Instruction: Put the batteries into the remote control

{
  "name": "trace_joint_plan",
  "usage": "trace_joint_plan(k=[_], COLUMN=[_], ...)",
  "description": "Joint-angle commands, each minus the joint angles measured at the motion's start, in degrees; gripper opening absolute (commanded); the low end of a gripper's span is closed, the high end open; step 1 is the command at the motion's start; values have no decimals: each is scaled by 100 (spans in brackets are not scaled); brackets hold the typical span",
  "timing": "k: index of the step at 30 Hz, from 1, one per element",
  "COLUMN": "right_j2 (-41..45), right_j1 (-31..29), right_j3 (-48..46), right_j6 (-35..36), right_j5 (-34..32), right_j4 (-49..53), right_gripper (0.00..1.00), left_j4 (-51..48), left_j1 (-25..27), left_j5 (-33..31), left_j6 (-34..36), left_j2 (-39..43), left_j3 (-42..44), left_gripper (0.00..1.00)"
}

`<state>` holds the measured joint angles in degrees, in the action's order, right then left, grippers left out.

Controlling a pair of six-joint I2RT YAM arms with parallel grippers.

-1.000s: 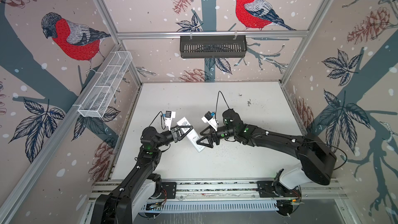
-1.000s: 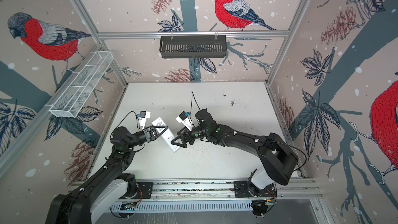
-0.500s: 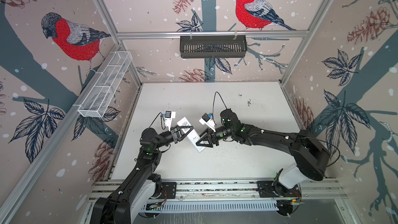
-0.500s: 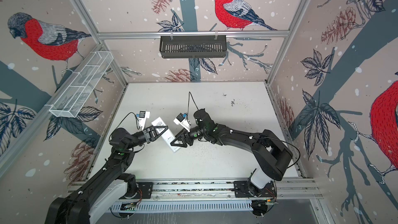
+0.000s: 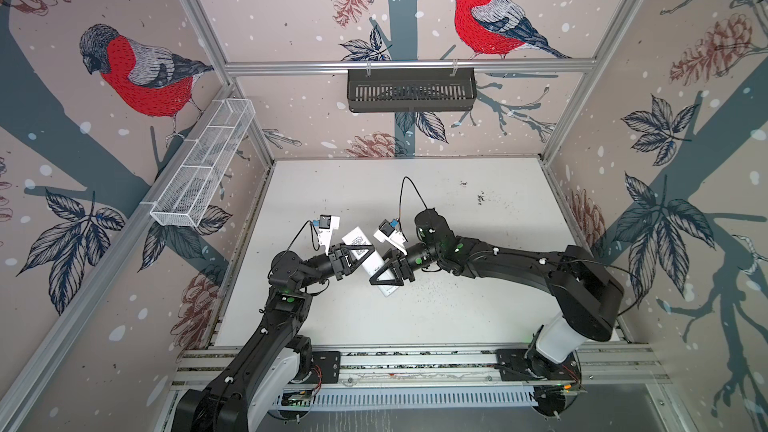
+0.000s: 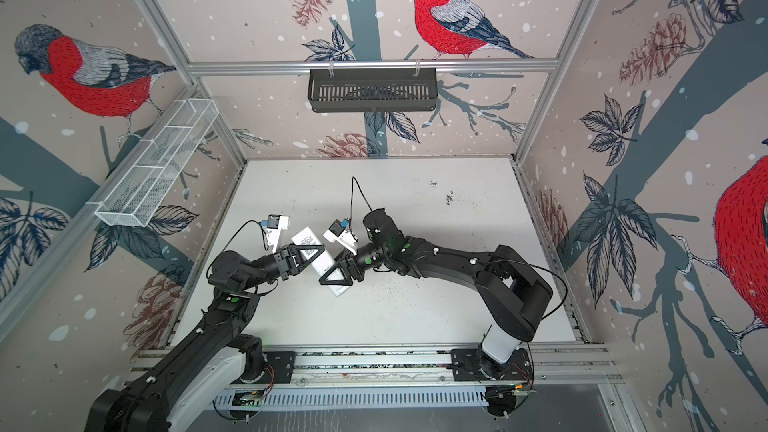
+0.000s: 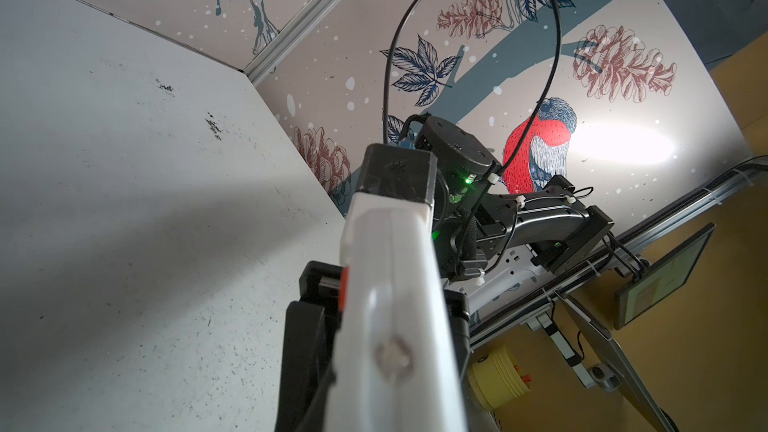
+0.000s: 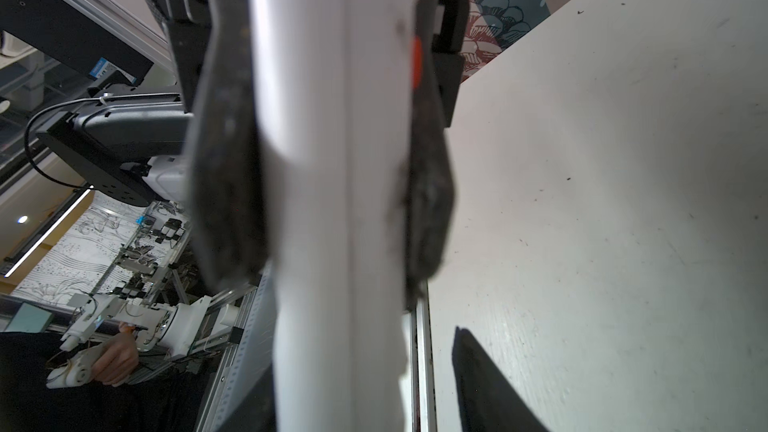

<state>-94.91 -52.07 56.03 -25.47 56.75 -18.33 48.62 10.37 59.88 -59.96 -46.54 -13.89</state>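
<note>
The white remote control [image 5: 358, 238] [image 6: 308, 240] hangs tilted above the table, its printed label turned up. My left gripper [image 5: 365, 252] [image 6: 317, 249] is shut on its far half, and those dark fingers [image 8: 224, 160] press on both of its sides. My right gripper [image 5: 380, 280] [image 6: 328, 280] straddles the near end, open. One finger [image 8: 482, 388] stands clear of the remote [image 8: 332, 201]. A small orange spot [image 7: 343, 288] shows at the remote's edge; I cannot tell whether it is one of the batteries. No battery lies on the table.
A black basket [image 5: 411, 89] hangs on the back wall and a white wire basket [image 5: 203, 164] on the left wall. The white table [image 5: 457, 209] carries dark specks. A metal rail [image 5: 415, 361] runs along the front edge.
My right gripper has shifted a little left over the remote's near end, and its jaws have narrowed. The left gripper and the remote have stayed put.
</note>
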Motion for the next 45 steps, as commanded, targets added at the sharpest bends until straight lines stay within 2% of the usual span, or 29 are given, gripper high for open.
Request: trace_joint_plan(k=[1,8,10,12,14,16,19,27,33,36,38,41,45], right_j2=[-50,-36,-36,-23,-17,-14,7,78,209,270,258,180,84], right_j1=[21,92,105,114,145,161,223,475,780,937,988,989,989], right_j3=[9,-83,-82,-88,-92,-99,-130,-279,-492,-494,-367,-87,139], right_j6=[-181,-406,-410,-406,-389,-346,-301,-135,-10,128,285,408,214], right_j5=[-122,17,27,7,-36,-54,-160,-505,-732,-1126,-1691,-2882,-4265], right_j4=[-155,-424,-417,-384,-331,-249,-159,212,431,810,1310,2064,2606], right_gripper=[51,41,41,39,38,38,36,31,28,28,27,24,22], left_j4=[451,317,207,58,-70,-151,-617,-1443,-2033,-2063,-2046,-2008,-1970], left_j1=[9,13,11,9,9,9,4,-96,-395,-525,-564,-580,-606], left_j5=[138,86,57,33,3,-51,-158,-445,-647,-646,-643,-628,-608], left_j6=[-65,1,61,139,202,250,532,996,1260,1259,1260,1259,1233], left_j2=[7,39,49,57,73,102,180,250,147,72,36,6,-37], left_j3=[-15,-17,-39,-82,-105,-120,-213,-350,-432,-430,-439,-428,-428], left_gripper=[0,1,10,23,45,61,77,83,85,85,85,85,85])
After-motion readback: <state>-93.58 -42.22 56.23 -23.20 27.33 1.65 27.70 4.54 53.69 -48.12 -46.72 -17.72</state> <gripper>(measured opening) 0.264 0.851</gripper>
